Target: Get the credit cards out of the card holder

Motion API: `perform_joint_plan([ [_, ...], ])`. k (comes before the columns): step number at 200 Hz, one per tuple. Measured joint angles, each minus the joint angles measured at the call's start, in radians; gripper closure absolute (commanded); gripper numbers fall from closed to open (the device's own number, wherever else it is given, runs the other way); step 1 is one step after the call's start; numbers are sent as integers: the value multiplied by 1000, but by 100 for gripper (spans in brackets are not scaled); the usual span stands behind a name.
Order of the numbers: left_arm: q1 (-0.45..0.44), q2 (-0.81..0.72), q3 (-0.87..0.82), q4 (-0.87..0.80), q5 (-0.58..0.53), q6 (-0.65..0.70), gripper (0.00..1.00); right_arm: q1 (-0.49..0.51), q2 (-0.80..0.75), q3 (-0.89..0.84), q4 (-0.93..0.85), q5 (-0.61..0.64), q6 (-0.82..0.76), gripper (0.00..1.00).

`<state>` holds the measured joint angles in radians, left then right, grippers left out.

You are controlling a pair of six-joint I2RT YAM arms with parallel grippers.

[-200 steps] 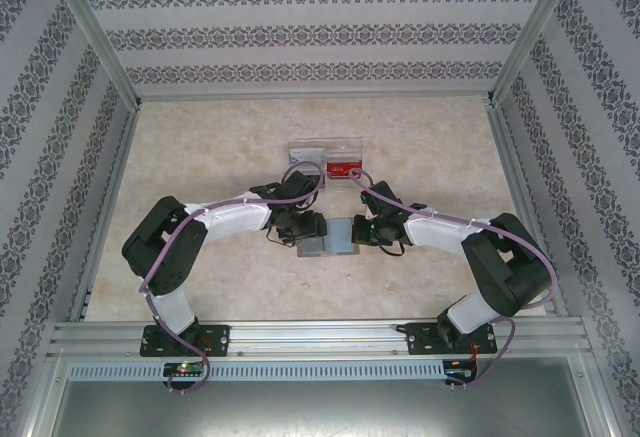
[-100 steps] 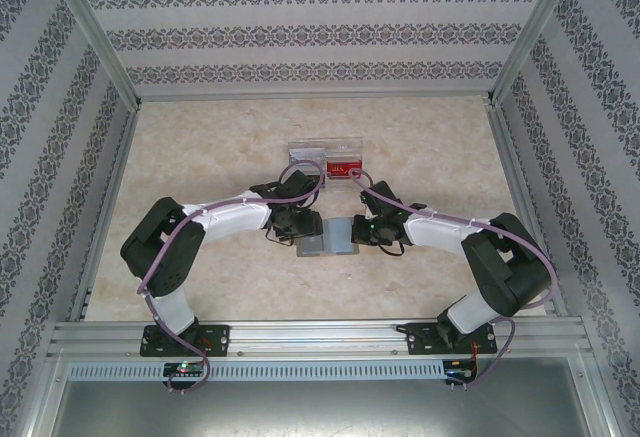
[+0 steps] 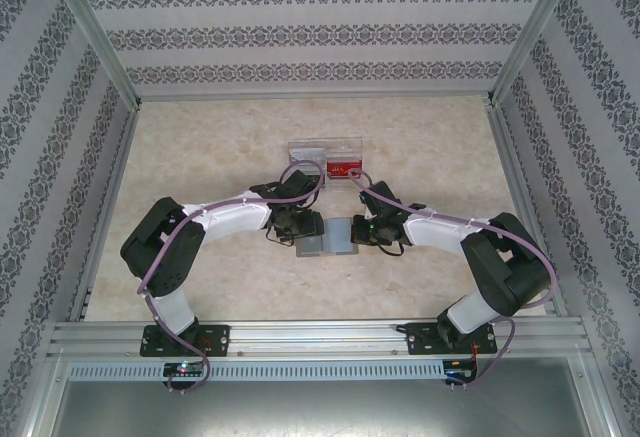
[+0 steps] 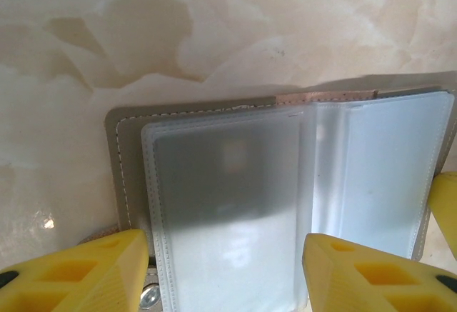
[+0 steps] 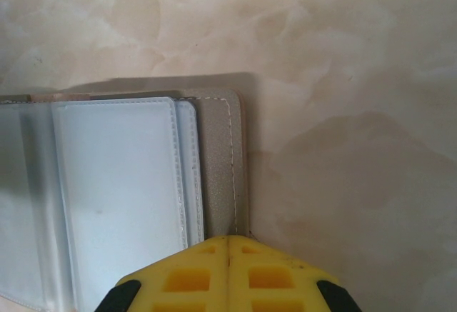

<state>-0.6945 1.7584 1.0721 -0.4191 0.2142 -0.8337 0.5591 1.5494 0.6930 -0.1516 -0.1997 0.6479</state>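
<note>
The card holder lies open like a book on the table between the two arms. In the left wrist view its grey cover frames frosted pale blue pockets; what they hold cannot be made out. My left gripper is open, one yellow finger on each side of the left pocket page. My right gripper is shut, its tip resting on the stitched right edge of the card holder. A reddish-orange credit card lies in a clear box behind.
The clear two-compartment box stands just behind the grippers. Patterned walls and metal frame posts enclose the marbled table on three sides. Both arm bases sit on the rail at the near edge.
</note>
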Motion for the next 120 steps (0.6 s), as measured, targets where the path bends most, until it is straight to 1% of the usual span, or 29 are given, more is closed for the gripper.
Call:
perform_joint_plan([
  [120,0,-28,0,6,4,0,41,0,5,5,0,-1,0,100],
])
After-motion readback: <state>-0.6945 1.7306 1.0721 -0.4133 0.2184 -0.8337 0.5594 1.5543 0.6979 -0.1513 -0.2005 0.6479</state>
